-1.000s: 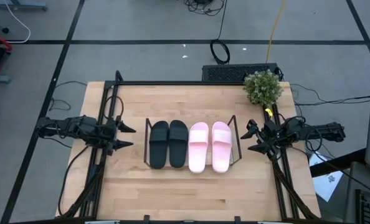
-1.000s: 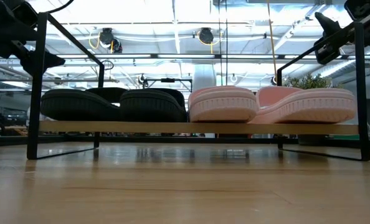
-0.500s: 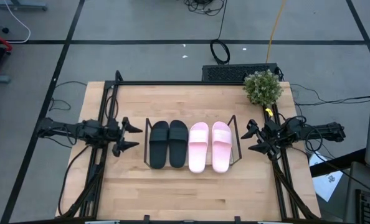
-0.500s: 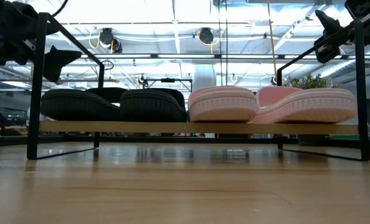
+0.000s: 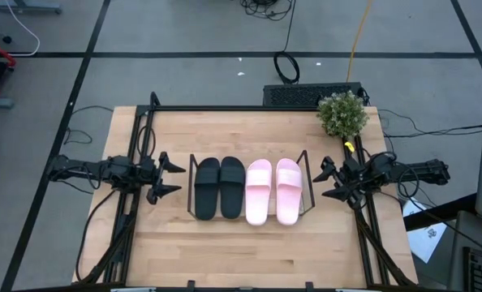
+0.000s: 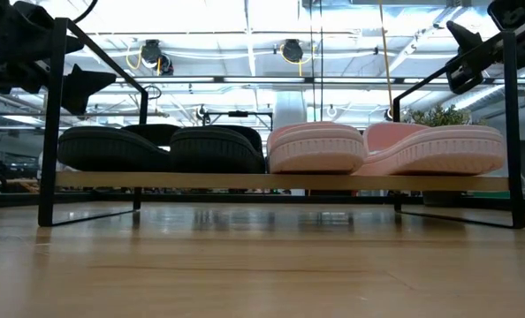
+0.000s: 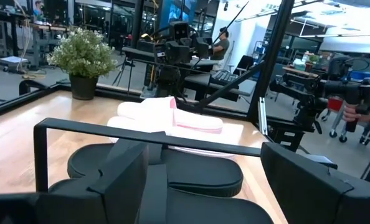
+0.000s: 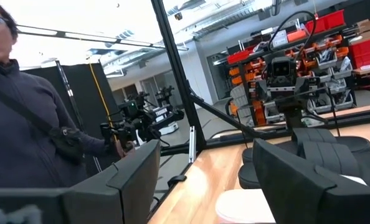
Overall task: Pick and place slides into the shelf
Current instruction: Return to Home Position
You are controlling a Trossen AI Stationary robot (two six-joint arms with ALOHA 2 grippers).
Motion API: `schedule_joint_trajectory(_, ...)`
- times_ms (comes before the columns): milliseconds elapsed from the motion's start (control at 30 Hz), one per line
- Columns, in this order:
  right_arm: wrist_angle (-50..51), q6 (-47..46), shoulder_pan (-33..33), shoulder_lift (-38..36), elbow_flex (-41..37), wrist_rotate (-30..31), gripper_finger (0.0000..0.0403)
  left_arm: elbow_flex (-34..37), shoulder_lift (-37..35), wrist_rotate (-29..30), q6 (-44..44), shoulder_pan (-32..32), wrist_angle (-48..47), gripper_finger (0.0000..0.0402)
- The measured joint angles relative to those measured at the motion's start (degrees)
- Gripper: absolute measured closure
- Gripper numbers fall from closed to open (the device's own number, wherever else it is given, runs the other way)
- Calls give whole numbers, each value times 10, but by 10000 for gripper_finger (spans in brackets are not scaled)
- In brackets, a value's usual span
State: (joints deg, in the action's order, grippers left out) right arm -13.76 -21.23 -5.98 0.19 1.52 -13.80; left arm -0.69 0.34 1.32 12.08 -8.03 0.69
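The left gripper [image 5: 169, 178] hangs above the table [image 5: 225, 251] with its two fingers spread apart and nothing between them. Just ahead of its tips stands the shelf [image 6: 280, 181], and the dark wire end frame is the closest part to this gripper. The black slides [image 5: 208, 191] lie on the shelf directly past that frame, side by side and touching each other. Beyond them from this gripper come the pink slides [image 5: 288, 192], also side by side, filling the rest of the shelf up to the opposite end frame. All four sit flat on the shelf, raised off the tabletop.

The right gripper [image 5: 325, 180] faces that opposite end, just beside the frame next to the pink pair. Its fingers are likewise apart and empty, and it is held above the height of the slides. Off to its side, near the table's back corner, stands a small potted plant [image 5: 342, 113]. Farther out, in the room past the table, a person [image 8: 23, 124] in a dark top shows in the right wrist view.
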Motion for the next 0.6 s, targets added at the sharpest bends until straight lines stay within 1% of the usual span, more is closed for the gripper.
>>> schedule_joint_trajectory(233, 22, -1, 0, 0, 0, 0, 156, 0, 0, -1, 19, 0, -1, 94)
schedule_joint_trajectory(600, 26, 12, 0, 0, 0, -12, 156, 0, 0, -13, 37, 0, -2, 94)
